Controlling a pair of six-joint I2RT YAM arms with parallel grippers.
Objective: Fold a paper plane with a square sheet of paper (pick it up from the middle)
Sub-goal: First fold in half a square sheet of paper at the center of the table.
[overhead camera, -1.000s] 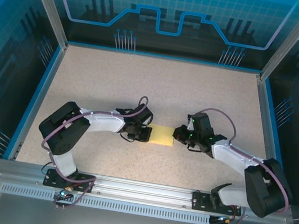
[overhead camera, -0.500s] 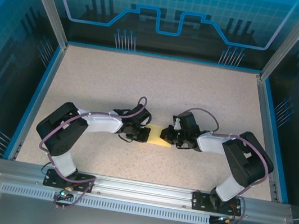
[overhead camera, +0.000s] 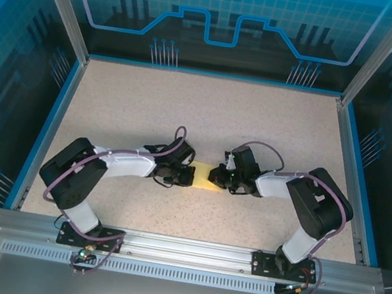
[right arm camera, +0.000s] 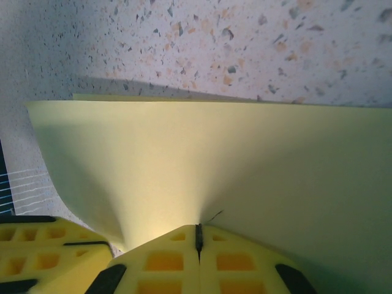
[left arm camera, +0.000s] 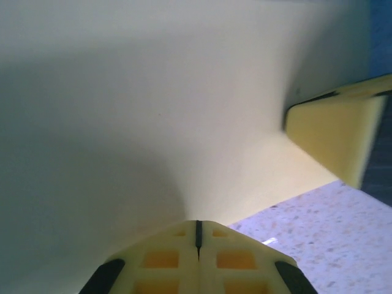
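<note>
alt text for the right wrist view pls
The right gripper is shut on the edge of pale-yellow paper, which curves away from the closed yellow fingers. The speckled table lies beyond the paper's far edge.

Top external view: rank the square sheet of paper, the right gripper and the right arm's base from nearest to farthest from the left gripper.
1. square sheet of paper, pinched in the left gripper itself
2. right gripper, across the sheet, gripping its other side
3. right arm's base, at the near edge, lower right
</note>
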